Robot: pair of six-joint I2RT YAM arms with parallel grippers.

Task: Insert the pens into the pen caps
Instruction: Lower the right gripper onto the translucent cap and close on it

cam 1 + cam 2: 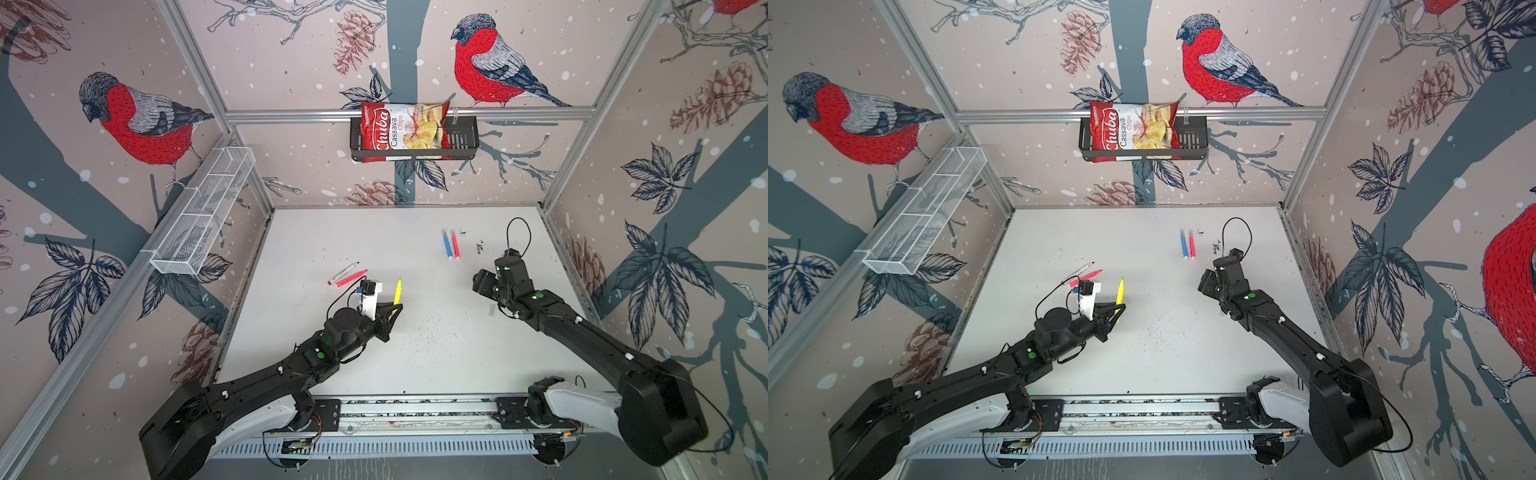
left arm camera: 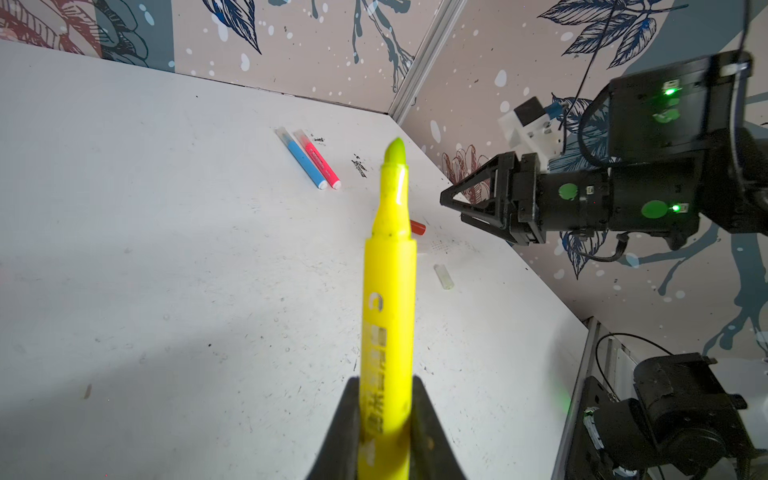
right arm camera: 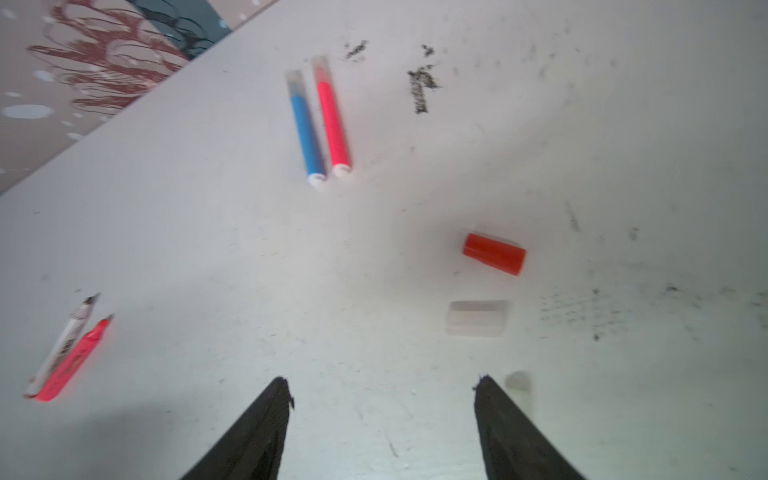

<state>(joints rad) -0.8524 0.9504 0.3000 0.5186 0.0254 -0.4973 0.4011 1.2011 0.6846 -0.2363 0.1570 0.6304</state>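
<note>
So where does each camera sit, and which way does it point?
Top views: side by side, high over the robot's base, looking down at the table; left arm and right arm show.
Left wrist: on the left arm, looking along the left hand, shut on the yellow pen; right arm beyond.
Right wrist: on the right arm, looking down past the open right hand at the red cap.
Shared: every view shows the blue pen; both wrist views the red cap.
</note>
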